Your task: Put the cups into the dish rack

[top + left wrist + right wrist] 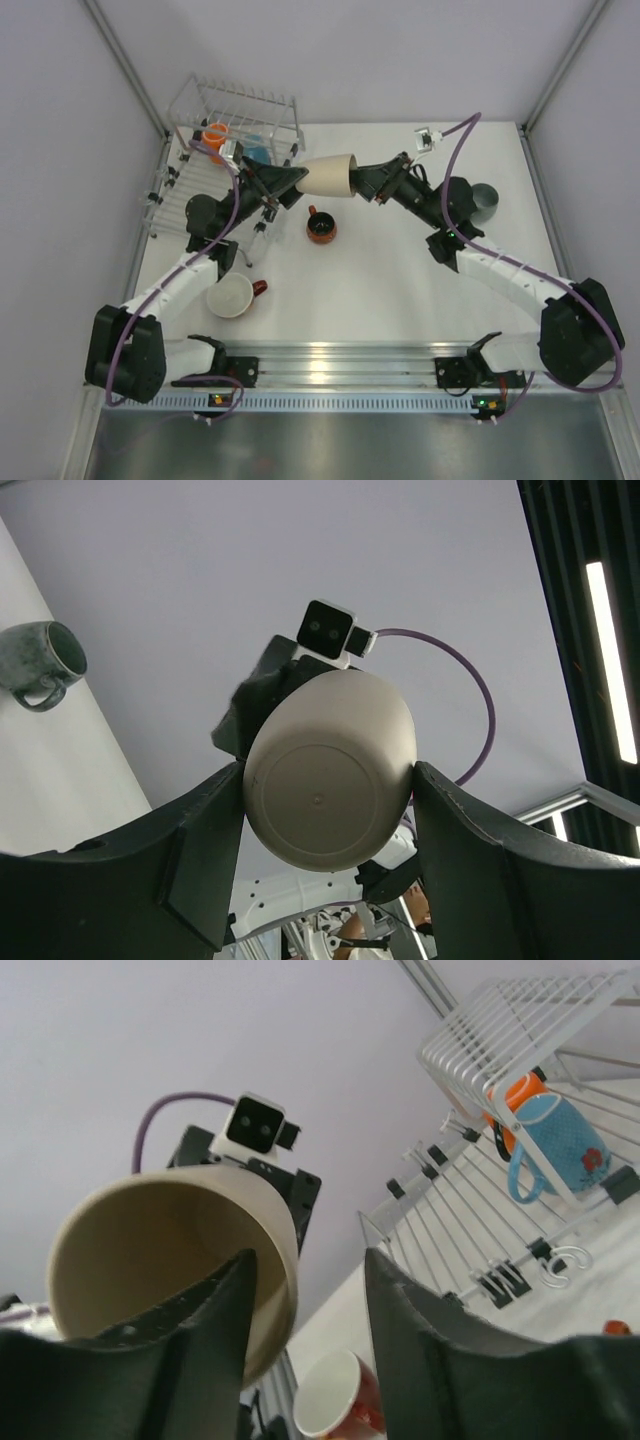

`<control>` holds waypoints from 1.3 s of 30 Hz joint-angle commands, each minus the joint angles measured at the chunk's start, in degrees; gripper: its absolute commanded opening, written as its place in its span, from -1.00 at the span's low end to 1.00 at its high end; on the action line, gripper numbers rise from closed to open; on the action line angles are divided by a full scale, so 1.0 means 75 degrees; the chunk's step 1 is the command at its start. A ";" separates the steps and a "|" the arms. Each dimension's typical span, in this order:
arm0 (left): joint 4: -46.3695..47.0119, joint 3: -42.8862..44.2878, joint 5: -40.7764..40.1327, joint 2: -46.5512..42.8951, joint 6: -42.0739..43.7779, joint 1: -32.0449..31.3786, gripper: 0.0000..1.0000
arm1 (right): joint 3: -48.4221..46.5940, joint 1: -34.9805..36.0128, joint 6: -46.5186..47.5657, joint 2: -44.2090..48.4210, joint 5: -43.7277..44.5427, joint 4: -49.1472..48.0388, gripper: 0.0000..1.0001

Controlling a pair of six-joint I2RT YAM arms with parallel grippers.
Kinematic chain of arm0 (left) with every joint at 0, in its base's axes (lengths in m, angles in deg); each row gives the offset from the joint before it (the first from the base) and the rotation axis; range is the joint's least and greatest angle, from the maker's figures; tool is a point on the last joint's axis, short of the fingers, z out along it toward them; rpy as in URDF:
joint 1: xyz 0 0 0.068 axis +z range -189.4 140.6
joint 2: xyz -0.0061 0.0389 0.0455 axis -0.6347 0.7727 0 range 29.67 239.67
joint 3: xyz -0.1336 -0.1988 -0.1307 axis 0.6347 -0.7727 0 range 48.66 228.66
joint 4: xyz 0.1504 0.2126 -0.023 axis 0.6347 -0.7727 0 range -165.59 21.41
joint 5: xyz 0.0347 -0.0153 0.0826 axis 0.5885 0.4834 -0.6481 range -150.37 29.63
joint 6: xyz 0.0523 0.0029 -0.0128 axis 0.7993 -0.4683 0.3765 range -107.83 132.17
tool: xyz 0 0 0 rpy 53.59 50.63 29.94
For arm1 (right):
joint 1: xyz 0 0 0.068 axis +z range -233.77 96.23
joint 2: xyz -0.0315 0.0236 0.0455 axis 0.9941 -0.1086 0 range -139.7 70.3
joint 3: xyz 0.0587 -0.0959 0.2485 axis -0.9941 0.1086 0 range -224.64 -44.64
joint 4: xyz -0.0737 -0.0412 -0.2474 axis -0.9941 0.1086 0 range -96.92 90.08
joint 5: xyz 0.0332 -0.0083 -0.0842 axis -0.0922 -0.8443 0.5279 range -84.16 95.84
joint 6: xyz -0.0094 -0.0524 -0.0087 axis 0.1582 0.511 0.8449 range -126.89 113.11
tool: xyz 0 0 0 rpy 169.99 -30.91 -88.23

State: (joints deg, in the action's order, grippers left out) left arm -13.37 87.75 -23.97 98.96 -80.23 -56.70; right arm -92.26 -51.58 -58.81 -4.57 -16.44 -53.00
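- beige tumbler (pixel 328 175) (pixel 330 770) (pixel 160 1250), lying on its side in mid-air above the table (pixel 380 290), bridging the two grippers; flat base to the left, open mouth to the right.
- left gripper (pixel 295 178) (pixel 328 780) closed around the base end, one finger touching each side of the round bottom, jaws fairly wide to take the tumbler's width.
- right gripper (pixel 365 180) (pixel 308 1260) at the mouth end, jaws partly apart; one finger inside the rim against the wall, the other outside with a clear gap to the wall, so straddling the rim but not pinching it.
- plain matte beige outside, paler inside, no handle, a faint ring moulded into the base.
- dish rack (pixel 245 100) (pixel 520 1010) at the far left corner of the table, just behind the left gripper.
- orange mug (pixel 215 135) (pixel 520 1090) and light blue mug (pixel 255 150) (pixel 555 1145) already in the rack, side by side among the tines.
- small dark mug (pixel 321 228) with a red handle upright on the table, near and just below the tumbler.
- wide white cup (pixel 232 295) (pixel 335 1395) with a red handle on the table closer to the arm bases, left of centre.
- grey-green mug (pixel 483 200) (pixel 45 660) on the table at the right, beside the right arm.
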 commanded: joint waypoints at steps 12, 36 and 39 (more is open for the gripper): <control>-0.6683 0.2635 -0.0994 -0.1176 0.5386 0.0677 -1.00 | 0.0114 -0.0470 0.1589 0.1473 0.0791 0.1948 0.72; -1.0504 0.4819 -0.6328 0.0345 0.9951 0.2166 -1.00 | -0.0319 -0.1268 0.2938 0.3057 0.2033 0.4668 0.87; -1.0304 0.5005 -0.6915 0.0837 1.0303 0.2236 -1.00 | -0.0343 -0.1280 0.2997 0.3186 0.2162 0.4762 0.87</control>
State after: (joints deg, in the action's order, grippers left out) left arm -93.48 121.56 -69.19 103.16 -7.99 -40.68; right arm -91.60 -60.35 -38.42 17.81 -2.28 -17.55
